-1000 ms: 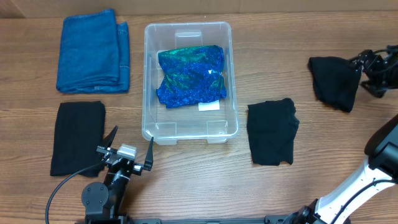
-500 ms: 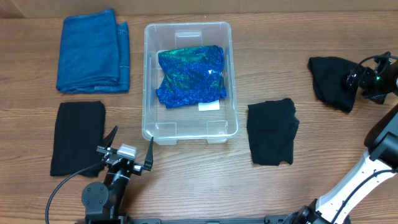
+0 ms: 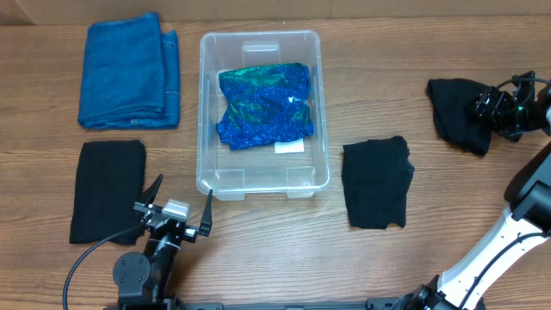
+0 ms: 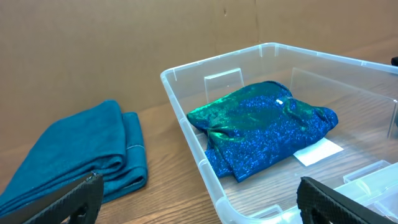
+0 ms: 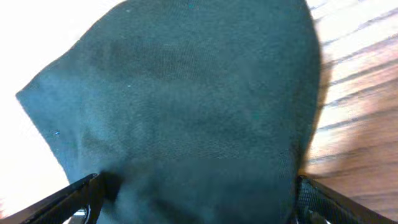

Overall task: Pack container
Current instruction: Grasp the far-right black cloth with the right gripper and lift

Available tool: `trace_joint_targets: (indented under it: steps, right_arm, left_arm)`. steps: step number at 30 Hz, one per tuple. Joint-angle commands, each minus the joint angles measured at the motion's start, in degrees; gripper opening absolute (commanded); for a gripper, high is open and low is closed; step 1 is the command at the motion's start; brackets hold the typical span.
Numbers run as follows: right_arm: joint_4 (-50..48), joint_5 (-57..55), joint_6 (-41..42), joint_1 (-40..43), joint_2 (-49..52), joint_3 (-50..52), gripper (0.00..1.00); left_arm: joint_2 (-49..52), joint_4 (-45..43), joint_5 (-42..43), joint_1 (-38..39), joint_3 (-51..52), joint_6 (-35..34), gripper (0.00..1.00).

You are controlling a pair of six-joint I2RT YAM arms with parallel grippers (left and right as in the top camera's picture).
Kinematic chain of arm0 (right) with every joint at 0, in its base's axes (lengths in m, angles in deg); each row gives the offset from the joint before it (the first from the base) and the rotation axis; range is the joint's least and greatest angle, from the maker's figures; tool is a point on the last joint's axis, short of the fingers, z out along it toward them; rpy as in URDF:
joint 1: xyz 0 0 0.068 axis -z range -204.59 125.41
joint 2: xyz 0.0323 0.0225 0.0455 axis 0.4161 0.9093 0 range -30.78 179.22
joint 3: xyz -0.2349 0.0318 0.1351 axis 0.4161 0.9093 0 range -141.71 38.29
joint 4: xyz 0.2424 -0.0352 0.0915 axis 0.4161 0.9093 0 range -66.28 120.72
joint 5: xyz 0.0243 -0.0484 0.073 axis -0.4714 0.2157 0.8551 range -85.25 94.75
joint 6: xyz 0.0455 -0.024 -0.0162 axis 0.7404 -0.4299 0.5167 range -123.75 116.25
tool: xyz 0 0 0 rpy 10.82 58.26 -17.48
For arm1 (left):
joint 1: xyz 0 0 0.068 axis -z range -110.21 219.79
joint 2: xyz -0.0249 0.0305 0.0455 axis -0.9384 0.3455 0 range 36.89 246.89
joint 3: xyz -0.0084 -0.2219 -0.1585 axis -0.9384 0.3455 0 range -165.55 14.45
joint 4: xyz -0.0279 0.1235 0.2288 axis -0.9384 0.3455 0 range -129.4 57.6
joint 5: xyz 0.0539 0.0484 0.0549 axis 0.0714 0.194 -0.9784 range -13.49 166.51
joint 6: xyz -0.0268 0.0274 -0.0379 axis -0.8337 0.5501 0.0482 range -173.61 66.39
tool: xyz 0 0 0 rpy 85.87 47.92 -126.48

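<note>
Teal-blue terry cloth, a folded towel [image 3: 129, 73], lies at the far left corner of the wooden worktop [image 3: 258, 258]. Nearer the front edge on the same side is a flat black cloth [image 3: 108, 191], folded into a tall rectangle. Just right of it sits the left tool [image 3: 181, 196], its two fingers spread wide with nothing between them. It points towards the near left corner of the container [image 3: 204, 103] without touching it.

The container stands upright left of the worktop's centre, its long side running front to back. Inside it lies a crumpled cloth of glittering blue and green [image 3: 264, 105], filling most of the middle and rear of the base. A white label [image 3: 290, 147] shows on the base just in front of that cloth. In the left wrist view the container's rim [image 4: 180, 93] is close ahead, with the towel beyond it to the left.

Right of the container, apart from it, a second black cloth [image 3: 376, 182] lies roughly folded. Further right, towards the far edge, is a third black cloth [image 3: 456, 108], rumpled. The right tool [image 3: 487, 108] is at its right-hand edge. The right wrist view shows its fingers [image 5: 81, 193] parted wide, with the dark fabric filling the space ahead of them; whether they touch it I cannot tell.
</note>
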Motion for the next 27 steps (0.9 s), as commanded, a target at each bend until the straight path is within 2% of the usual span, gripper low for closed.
trace_joint_targets:
  steps: [1, 3, 4, 6, 7, 9, 10, 13, 14, 16, 21, 24, 27]
  right_arm:
    - [-0.28, 1.33, -0.24, -0.07, 2.71, 0.00, 1.00]
    - [-0.33, 4.61, -0.28, -0.07, 2.73, 0.00, 0.99]
    - [-0.48, 6.01, -0.26, -0.07, 2.73, 0.00, 0.95]
    - [-0.44, 6.14, -0.24, -0.17, 2.73, 0.00, 0.78]
    - [-0.39, 5.64, -0.22, -0.26, 2.73, 0.00, 0.77]
    - [-0.48, 5.11, -0.22, -0.33, 2.73, 0.00, 0.56]
    - [-0.50, 5.22, -0.13, -0.33, 2.73, 0.00, 0.39]
    - [-1.70, 8.02, 4.35, -0.28, 2.73, -0.17, 0.08]
    - [-1.73, 9.68, 5.73, -0.07, 2.71, -0.55, 0.04]
    - [-0.13, 16.17, 6.54, 0.50, 2.71, -2.73, 0.04]
    - [10.05, 40.44, 6.47, 0.70, 2.60, -15.17, 0.04]
    - [12.15, 55.45, 6.49, 0.70, 1.27, -17.77, 0.04]
    - [15.74, 61.11, 7.13, -0.04, -1.36, -17.77, 0.04]
  left_arm:
    - [-0.39, -0.02, 0.04, -0.31, 0.22, 1.07, 1.00]
    - [-0.39, -0.02, 0.04, -0.31, 0.22, 1.07, 1.00]
    - [-0.39, -0.02, 0.04, -0.31, 0.22, 1.07, 1.00]
    - [-0.39, -0.02, 0.04, -0.31, 0.22, 1.07, 1.00]
    - [-0.39, -0.02, 0.04, -0.31, 0.22, 1.07, 1.00]
    - [-0.39, -0.02, 0.04, -0.31, 0.22, 1.07, 1.00]
    - [-0.39, -0.02, 0.04, -0.31, 0.22, 1.07, 1.00]
    - [-0.39, -0.02, 0.04, -0.31, 0.22, 1.07, 1.00]
    - [-0.39, -0.02, 0.04, -0.31, 0.22, 1.07, 1.00]
    - [-0.39, -0.02, 0.04, -0.31, 0.22, 1.07, 1.00]
    - [-0.39, -0.02, 0.04, -0.31, 0.22, 1.07, 1.00]
    - [-0.39, -0.02, 0.04, -0.31, 0.22, 1.07, 1.00]
    - [-0.39, -0.02, 0.04, -0.31, 0.22, 1.07, 1.00]
